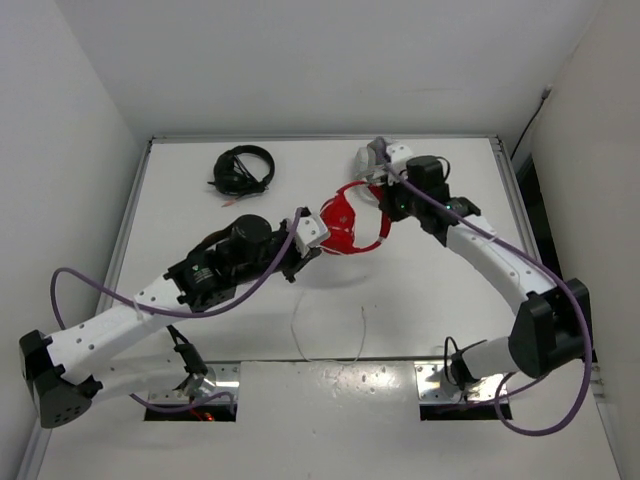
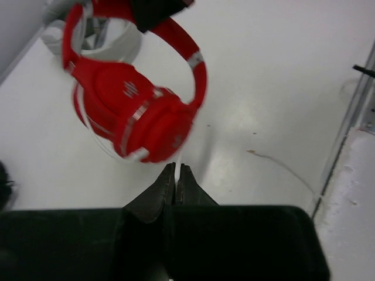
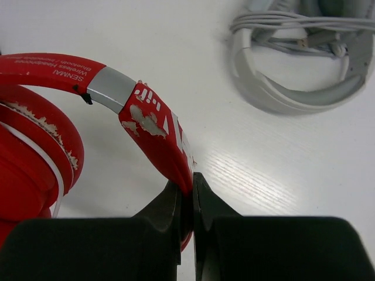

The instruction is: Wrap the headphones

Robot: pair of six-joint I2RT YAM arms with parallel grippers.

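Right gripper (image 3: 187,188) clamped shut on the red headband of the headphones (image 1: 348,226), held over the middle of the surface (image 1: 420,300), just in front of the grey-white headphones (image 1: 378,155) by the back edge. Left gripper (image 2: 177,171) closed, looks pinched on the thin white cable (image 1: 294,335), which trails over bare surface toward the near edge. Black headphones (image 1: 243,168) well apart, back left.

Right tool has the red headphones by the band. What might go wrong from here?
1. The right tool pinches only a narrow part of the headband, so the headphones may swing or slip out.
2. The thin white cable trails loose on the table and may catch during wrapping.
3. The pale headphones lie close by and could get dragged along.
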